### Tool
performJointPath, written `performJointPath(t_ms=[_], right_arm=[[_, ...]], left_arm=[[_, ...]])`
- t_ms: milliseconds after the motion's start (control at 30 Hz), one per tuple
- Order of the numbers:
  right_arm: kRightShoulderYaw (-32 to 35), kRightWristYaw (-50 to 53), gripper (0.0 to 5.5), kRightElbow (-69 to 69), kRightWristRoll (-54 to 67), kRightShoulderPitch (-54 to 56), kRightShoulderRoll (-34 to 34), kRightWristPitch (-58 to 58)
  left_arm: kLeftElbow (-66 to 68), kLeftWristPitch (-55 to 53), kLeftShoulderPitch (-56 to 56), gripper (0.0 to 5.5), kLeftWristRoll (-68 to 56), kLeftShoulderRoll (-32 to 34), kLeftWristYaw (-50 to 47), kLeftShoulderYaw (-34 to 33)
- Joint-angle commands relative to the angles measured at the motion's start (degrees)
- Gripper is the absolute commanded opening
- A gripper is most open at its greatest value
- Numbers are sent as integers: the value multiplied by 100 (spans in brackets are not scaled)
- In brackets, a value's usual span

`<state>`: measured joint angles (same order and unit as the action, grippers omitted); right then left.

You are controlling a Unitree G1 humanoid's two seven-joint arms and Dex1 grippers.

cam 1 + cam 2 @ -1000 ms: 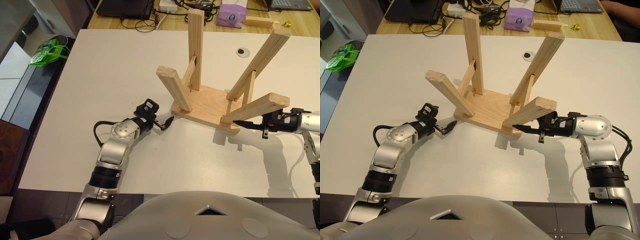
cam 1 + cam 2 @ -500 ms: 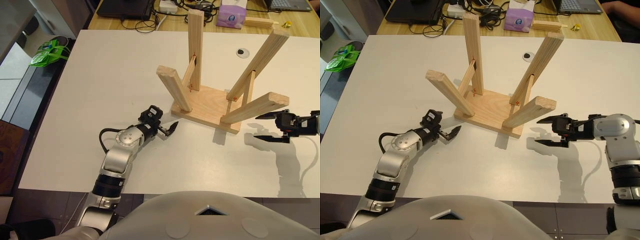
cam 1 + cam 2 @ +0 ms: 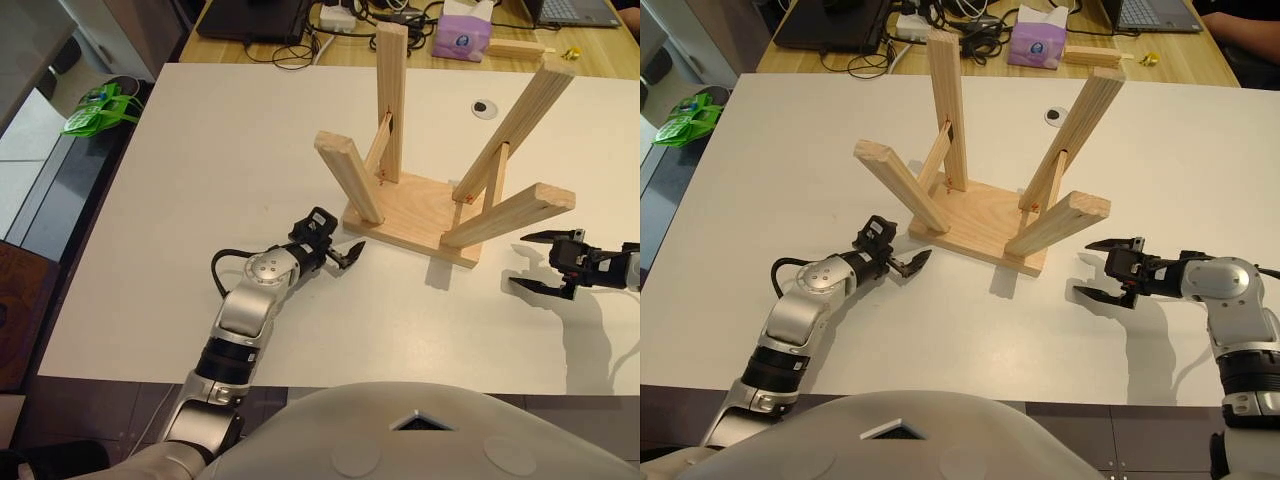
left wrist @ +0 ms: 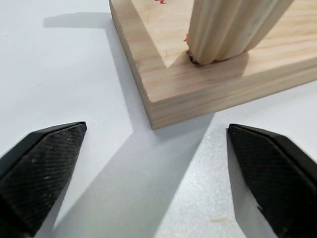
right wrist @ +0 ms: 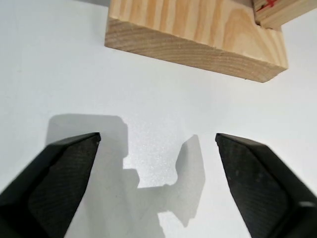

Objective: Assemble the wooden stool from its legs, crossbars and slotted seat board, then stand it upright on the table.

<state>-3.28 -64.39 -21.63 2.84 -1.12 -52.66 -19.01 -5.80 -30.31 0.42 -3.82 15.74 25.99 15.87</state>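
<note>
Left fingers (image 4: 42,163) are spread, near a corner of the seat (image 4: 188,94), which is cut off. Right fingers (image 5: 54,178) are spread, apart from it. The stool (image 3: 415,215) sits inverted on the tabletop (image 3: 200,180), its crossbars (image 3: 381,148) half hidden behind the legs (image 3: 392,90).

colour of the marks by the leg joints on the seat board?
Red marks, clearest in the left wrist view, where the leg meets the seat board.
</note>
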Motion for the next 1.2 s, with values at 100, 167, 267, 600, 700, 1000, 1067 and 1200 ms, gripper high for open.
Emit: performJointPath(t_ms=[100,167,267,600,700,1000,1067,1200], right_arm=[[-228,573,314,-635,-529,-222,111,-174],[-293,699,281,-624,-539,-245,194,-194],[-386,836,229,-577,-550,-302,286,-287],[-562,906,38,-284,-361,-193,655,-251],[-606,911,1,-314,-376,-128,694,-260],[-510,952,0,-361,-300,-75,592,-262],[-471,982,0,-393,-298,-73,578,-278],[-422,986,0,-436,-283,-84,559,-323]], left_arm=[[469,56,-118,421,425,410,-101,61],[676,259,-44,392,632,632,-182,15],[928,369,58,345,799,824,-255,-83],[2091,1231,525,169,834,426,-607,-183],[2106,1299,499,132,760,219,-451,-26],[1446,981,131,4,702,166,157,440],[1261,877,68,4,682,160,234,503],[926,696,-27,4,678,139,306,614]])
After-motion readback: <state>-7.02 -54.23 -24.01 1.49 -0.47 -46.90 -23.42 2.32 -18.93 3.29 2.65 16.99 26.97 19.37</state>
